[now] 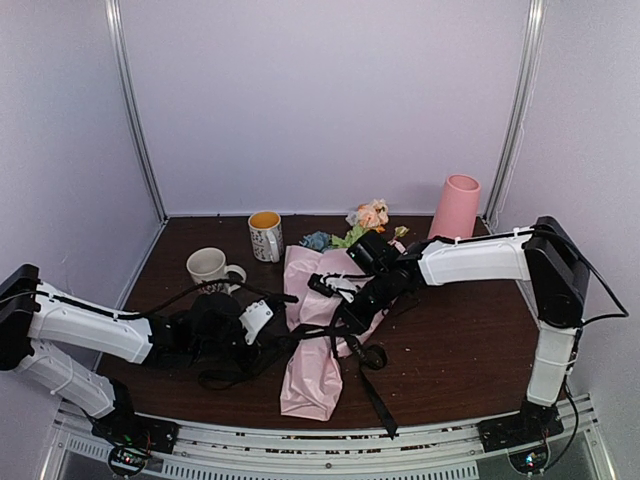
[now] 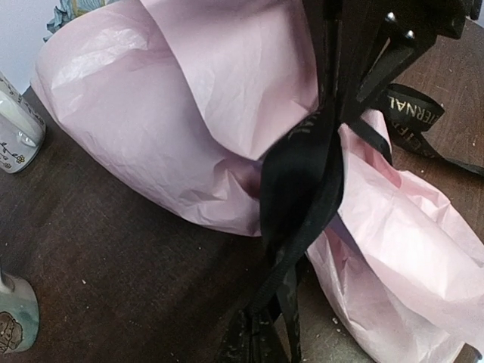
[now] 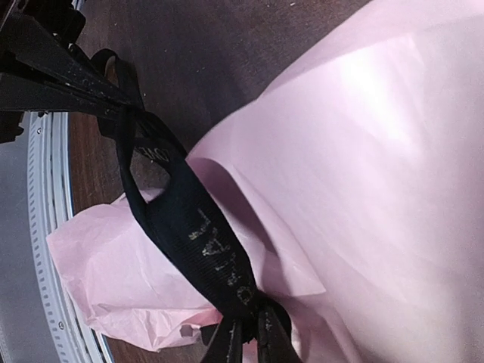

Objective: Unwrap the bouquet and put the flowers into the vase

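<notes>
The bouquet (image 1: 312, 340) lies along the table in its pink tissue cone, with the flowers (image 1: 368, 216) poking out at the far end. A black ribbon (image 3: 189, 227) is still knotted around the paper. My left gripper (image 2: 261, 340) is shut on one strand of that ribbon (image 2: 302, 181), which runs taut up from its tips. My right gripper (image 3: 253, 340) is pinched shut on another part of the ribbon, against the paper. In the top view the left gripper (image 1: 283, 340) and right gripper (image 1: 345, 318) face each other over the cone's middle. The pink vase (image 1: 455, 207) stands upright at the back right.
A white mug (image 1: 208, 266) and a patterned mug (image 1: 265, 235) stand at the back left, near the left arm. A loose ribbon tail (image 1: 375, 395) trails toward the table's near edge. White walls close in the back and both sides.
</notes>
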You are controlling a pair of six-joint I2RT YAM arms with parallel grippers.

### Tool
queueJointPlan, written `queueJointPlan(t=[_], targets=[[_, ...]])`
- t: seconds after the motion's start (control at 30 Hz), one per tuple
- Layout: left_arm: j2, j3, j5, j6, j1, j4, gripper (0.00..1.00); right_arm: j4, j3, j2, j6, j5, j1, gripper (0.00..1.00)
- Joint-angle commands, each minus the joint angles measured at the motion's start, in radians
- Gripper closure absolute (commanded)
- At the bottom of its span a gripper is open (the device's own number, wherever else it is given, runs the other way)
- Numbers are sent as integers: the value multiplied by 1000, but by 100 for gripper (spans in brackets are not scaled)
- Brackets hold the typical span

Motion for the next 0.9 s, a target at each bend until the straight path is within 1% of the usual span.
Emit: queueJointPlan(t=[0.0, 0.27, 0.33, 0.37, 0.43, 0.5, 0.53, 0.57, 0.6, 0.67, 0.73, 0.87], targets=[[20, -13, -14, -6, 1, 15, 100, 20, -44, -79, 21, -28, -46, 93], [21, -44, -40, -20, 1, -5, 100, 26, -138, -169, 17, -37, -118, 95], [27, -42, -39, -25, -1, -11, 100, 29, -158, -194, -8, -30, -114, 95], [26, -41, -36, -28, -1, -8, 97, 31, -159, -207, -19, -40, -105, 92], [15, -40, -35, -28, -1, -4, 92, 18, -140, -219, -46, -89, -75, 82], [-9, -43, -32, -25, -2, 5, 90, -6, -97, -211, -67, -116, -39, 67], [-23, -48, -29, -22, -2, 14, 90, -21, -67, -195, -70, -118, -21, 62], [-35, -50, -28, -20, -2, 19, 89, -50, -35, -169, -70, -115, -7, 60], [-44, -50, -28, -17, -2, 19, 88, -71, 5, -139, -66, -113, 2, 57], [-62, -49, -28, -16, -3, 10, 84, -124, 88, -51, -51, -124, 13, 55], [-87, -61, -28, -21, -6, 5, 80, -189, 190, 54, -45, -167, 17, 52], [-161, -108, -37, -37, -24, -13, 71, -211, 264, 148, -34, -236, 27, 50]])
